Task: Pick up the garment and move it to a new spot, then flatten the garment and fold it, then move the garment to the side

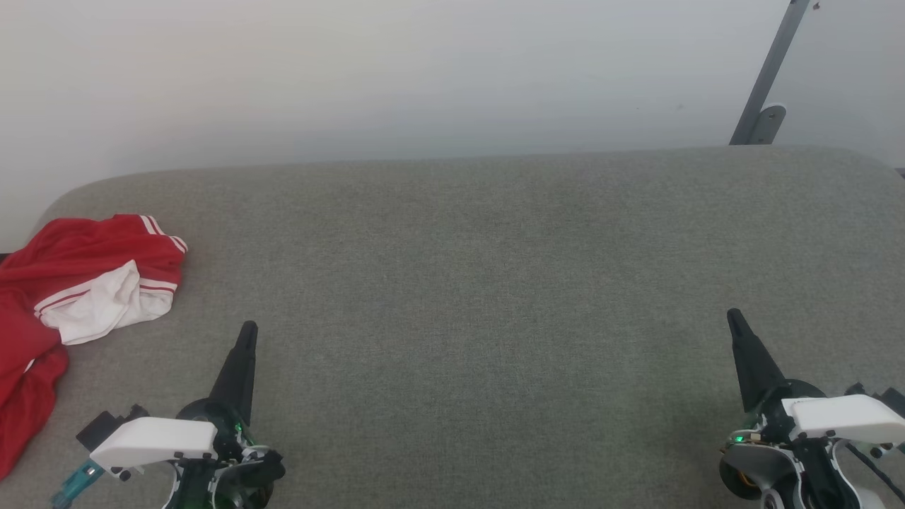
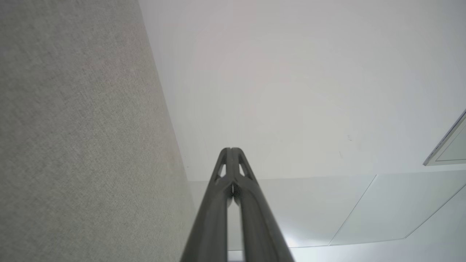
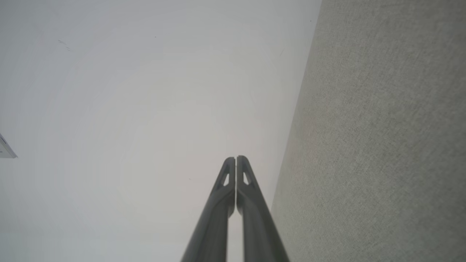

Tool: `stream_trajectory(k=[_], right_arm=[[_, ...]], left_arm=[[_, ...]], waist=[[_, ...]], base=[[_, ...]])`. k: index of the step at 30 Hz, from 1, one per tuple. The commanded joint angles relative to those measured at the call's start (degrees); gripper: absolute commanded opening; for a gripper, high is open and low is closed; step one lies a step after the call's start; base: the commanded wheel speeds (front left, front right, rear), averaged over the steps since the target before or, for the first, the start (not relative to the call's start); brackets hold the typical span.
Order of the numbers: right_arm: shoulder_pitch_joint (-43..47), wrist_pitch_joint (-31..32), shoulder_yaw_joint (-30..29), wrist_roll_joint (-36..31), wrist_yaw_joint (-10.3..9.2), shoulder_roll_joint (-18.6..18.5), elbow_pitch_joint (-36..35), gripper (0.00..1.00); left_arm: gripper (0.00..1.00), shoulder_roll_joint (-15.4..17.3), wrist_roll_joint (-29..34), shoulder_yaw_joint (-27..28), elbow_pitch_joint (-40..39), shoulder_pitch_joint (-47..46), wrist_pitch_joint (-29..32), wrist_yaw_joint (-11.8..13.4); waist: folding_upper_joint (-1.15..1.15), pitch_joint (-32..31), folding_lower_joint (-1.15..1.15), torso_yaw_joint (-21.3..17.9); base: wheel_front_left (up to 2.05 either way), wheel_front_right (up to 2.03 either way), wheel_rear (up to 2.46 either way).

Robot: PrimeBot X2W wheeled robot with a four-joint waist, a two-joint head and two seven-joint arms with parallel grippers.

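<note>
Red jersey (image 1: 71, 258), crumpled with a white sleeve part and striped trim showing, lies at the left edge of the head view on a grey woven surface (image 1: 495, 283). At lower left the left gripper (image 1: 247, 329), near the jersey but not touching it, and at lower right the right gripper (image 1: 733, 316) each have their fingers pressed together, empty.
</note>
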Motion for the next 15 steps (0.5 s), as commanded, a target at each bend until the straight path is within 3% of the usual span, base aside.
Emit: stream_trajectory(k=[1, 3, 4, 15], right_arm=[[-0.3, 0.0, -0.1, 0.2, 0.11, -0.1, 0.1, 0.0], [-0.3, 0.0, -0.1, 0.2, 0.11, -0.1, 0.1, 0.0], [0.0, 0.0, 0.0, 0.0, 0.0, 0.0, 0.0, 1.0], [1.5, -1.2, 1.5, -0.7, -0.01, 0.3, 0.9, 1.0]], left_arm=[[0.0, 0.0, -0.2, 0.1, 0.0, -0.6, 0.1, -0.2], [0.0, 0.0, -0.2, 0.1, 0.0, -0.6, 0.1, -0.2], [1.0, 0.0, 0.0, 0.0, 0.0, 0.0, 0.0, 0.0], [1.0, -0.2, 0.1, -1.3, 0.5, 1.8, -1.6, 0.4]], waist=[[0.0, 0.0, 0.0, 0.0], [0.0, 0.0, 0.0, 0.0], [0.0, 0.0, 0.0, 0.0], [0.0, 0.0, 0.0, -0.1]], base=[[0.0, 0.0, 0.0], [0.0, 0.0, 0.0], [0.0, 0.0, 0.0], [0.0, 0.0, 0.0]])
